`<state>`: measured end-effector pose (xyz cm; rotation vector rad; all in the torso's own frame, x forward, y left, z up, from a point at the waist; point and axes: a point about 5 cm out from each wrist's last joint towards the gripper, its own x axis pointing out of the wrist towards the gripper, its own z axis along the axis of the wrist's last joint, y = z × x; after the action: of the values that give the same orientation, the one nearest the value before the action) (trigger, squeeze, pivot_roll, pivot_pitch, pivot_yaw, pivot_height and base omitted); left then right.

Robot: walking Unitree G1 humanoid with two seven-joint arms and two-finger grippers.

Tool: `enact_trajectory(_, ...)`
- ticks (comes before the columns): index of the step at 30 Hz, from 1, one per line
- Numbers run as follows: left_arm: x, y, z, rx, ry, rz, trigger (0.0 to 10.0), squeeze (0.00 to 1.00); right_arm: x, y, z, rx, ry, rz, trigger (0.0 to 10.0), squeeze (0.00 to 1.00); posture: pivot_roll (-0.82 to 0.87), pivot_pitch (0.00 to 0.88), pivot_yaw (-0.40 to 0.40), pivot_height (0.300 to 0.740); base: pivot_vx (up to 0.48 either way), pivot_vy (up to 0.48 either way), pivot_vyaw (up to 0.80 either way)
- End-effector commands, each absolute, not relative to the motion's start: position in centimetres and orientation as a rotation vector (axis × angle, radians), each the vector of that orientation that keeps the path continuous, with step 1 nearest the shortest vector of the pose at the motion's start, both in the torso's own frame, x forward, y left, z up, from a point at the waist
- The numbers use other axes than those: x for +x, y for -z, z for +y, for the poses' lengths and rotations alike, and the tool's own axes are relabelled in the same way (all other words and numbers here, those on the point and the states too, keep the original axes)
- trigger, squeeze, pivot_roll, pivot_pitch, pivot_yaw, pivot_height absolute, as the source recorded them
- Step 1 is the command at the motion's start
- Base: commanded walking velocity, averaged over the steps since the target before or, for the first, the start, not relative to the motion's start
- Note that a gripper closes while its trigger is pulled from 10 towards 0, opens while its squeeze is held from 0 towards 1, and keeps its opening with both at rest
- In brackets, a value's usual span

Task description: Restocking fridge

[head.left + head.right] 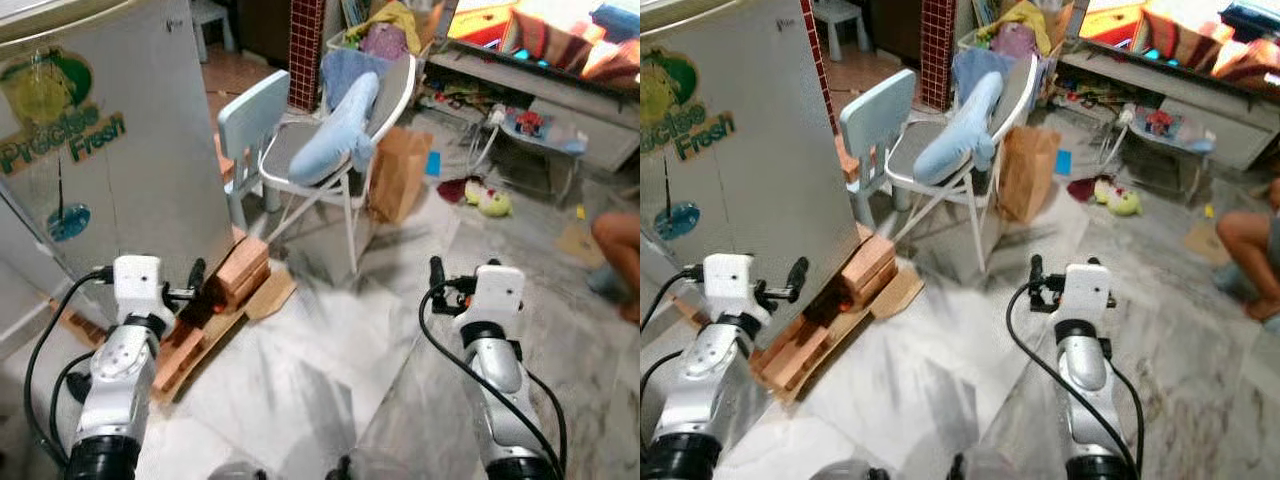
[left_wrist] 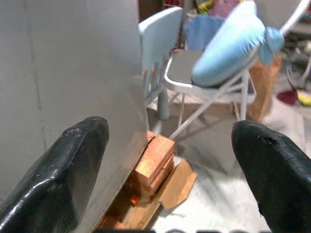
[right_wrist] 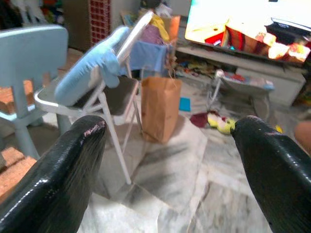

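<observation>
Your fridge [image 1: 110, 140] stands at the left, its top cut off by the frame and its base raised on bricks [image 1: 238, 272] with cardboard tucked under them. Your left gripper [image 2: 170, 160] hangs beside its corner, jaws spread and empty. Your right gripper [image 3: 170, 160] is spread too, facing the folding chair [image 1: 330, 160] and brown paper bag [image 1: 398, 172]; a person's leg [image 1: 615, 245] is cropped at the right edge.

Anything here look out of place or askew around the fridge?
Yes. The fridge stands raised on stacked bricks and wooden planks, with a cardboard scrap poking out beneath. A blue cushion lies slumped diagonally across the folding chair beside it.
</observation>
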<state>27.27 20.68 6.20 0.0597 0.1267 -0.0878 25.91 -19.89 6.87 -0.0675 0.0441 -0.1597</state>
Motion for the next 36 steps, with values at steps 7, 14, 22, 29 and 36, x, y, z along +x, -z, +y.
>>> enact_trajectory(7,27.7,-6.7,20.8,0.069,0.078,0.112,10.0,0.00,26.3,-7.0,-19.4,-0.059,0.161,0.035,10.0,0.00,0.02,0.000,-0.021,0.740,0.000,0.480,0.00)
enact_trajectory(14,27.6,-6.8,20.2,0.070,0.092,0.097,10.0,0.00,26.8,-7.1,-19.7,-0.063,0.172,0.032,10.0,0.00,0.02,0.000,-0.026,0.740,0.000,0.480,0.00)
enact_trajectory(22,27.6,-7.0,20.3,0.068,0.078,0.078,10.0,0.00,27.0,-7.1,-19.6,-0.075,0.155,0.031,10.0,0.00,0.02,0.000,-0.031,0.740,0.000,0.480,-0.43)
enact_trajectory(29,27.6,-7.1,20.2,0.082,0.066,0.062,10.0,0.00,27.3,-7.4,-19.5,-0.088,0.139,0.013,10.0,0.00,0.02,0.000,-0.034,0.740,0.000,0.299,-0.23)
enact_trajectory(36,27.5,-7.0,20.3,0.081,0.047,0.057,10.0,0.00,27.5,-7.3,-19.5,-0.091,0.135,0.016,10.0,0.00,0.02,0.000,-0.040,0.740,0.000,0.000,0.00)
